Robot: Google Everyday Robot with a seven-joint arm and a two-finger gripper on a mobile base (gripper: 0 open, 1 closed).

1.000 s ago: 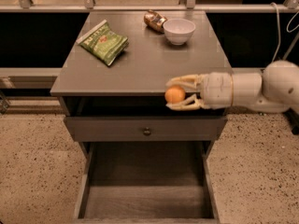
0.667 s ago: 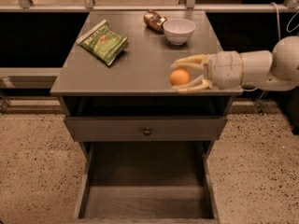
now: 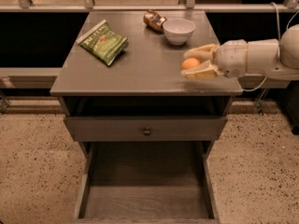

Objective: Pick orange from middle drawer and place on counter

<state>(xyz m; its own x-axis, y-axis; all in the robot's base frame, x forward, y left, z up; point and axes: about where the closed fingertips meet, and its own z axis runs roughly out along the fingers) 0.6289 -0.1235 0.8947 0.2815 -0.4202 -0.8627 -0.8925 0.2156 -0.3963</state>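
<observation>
The orange (image 3: 190, 63) sits between the cream fingers of my gripper (image 3: 188, 64), which is shut on it. The gripper reaches in from the right and holds the orange just over the right side of the counter (image 3: 140, 66), near its front edge; I cannot tell if the orange touches the surface. The middle drawer (image 3: 145, 197) is pulled open below, and its planked grey floor is bare.
A green snack bag (image 3: 103, 42) lies on the counter's left. A white bowl (image 3: 178, 30) and a shiny brown-gold packet (image 3: 154, 20) stand at the back. A shut drawer front with a small knob (image 3: 146, 131) is above the open drawer. Speckled floor lies around.
My gripper has carried the orange up from in front of the counter's edge to above the counter top, moving back and slightly right.
</observation>
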